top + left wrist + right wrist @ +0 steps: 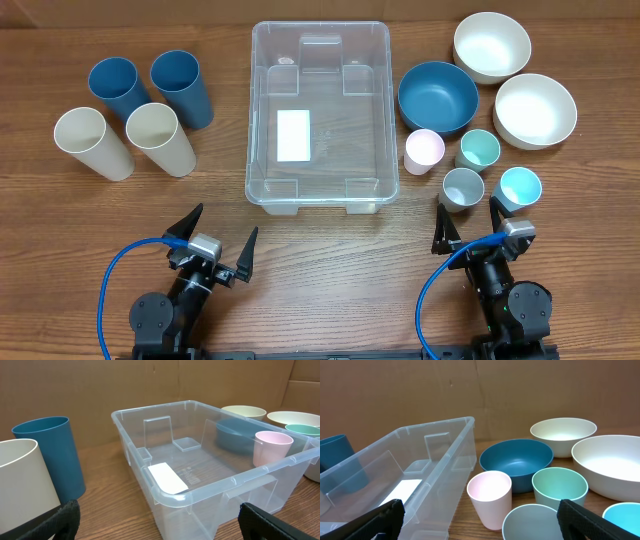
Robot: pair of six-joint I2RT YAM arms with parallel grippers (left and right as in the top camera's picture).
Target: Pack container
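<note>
The clear plastic container point(322, 115) stands mid-table, empty, a white label on its bottom; it also shows in the left wrist view point(200, 467) and the right wrist view point(410, 467). My left gripper point(216, 240) is open and empty near the front edge, in front of the container's left corner. My right gripper point(468, 222) is open and empty just in front of the small grey cup point(462, 188). Left of the container stand two blue tall cups point(180, 87) and two cream tall cups point(160, 138).
Right of the container are a blue bowl point(438, 96), two white bowls point(491, 46), and small pink point(423, 151), green point(478, 150) and light blue point(519, 187) cups. Brown cardboard walls stand behind the table.
</note>
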